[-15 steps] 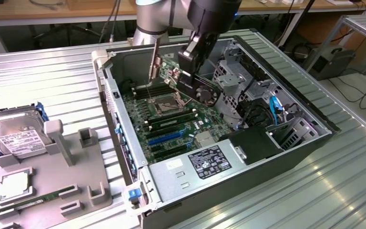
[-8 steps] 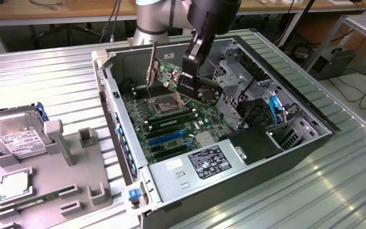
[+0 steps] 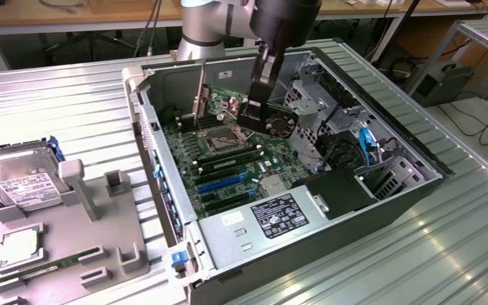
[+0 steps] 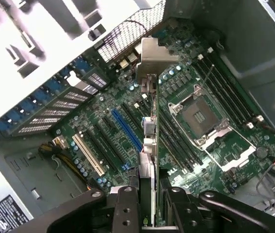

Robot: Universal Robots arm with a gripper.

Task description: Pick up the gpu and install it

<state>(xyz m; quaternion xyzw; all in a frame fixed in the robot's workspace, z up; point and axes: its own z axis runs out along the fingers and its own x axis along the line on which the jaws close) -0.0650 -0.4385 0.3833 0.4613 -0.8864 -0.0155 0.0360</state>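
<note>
Claw (image 4: pixel 149 196) clamped on the gpu (image 4: pixel 150 116), the card edge-on above the motherboard (image 4: pixel 98 145), between its blue slot (image 4: pixel 126 130) and socket (image 4: pixel 200 114), inside the case (image 3: pixel 312 254).

The computer case (image 3: pixel 337 254) lies on the desk (image 3: pixel 66 95), motherboard (image 3: pixel 227 162) inside. The gpu (image 4: pixel 149 131) hangs over the board between expansion slots (image 4: pixel 126 128) and CPU socket (image 4: pixel 200 114). At the exterior view's left, beside the case, a holder (image 3: pixel 66 254) carries the hard drive (image 3: pixel 23 184).
</note>
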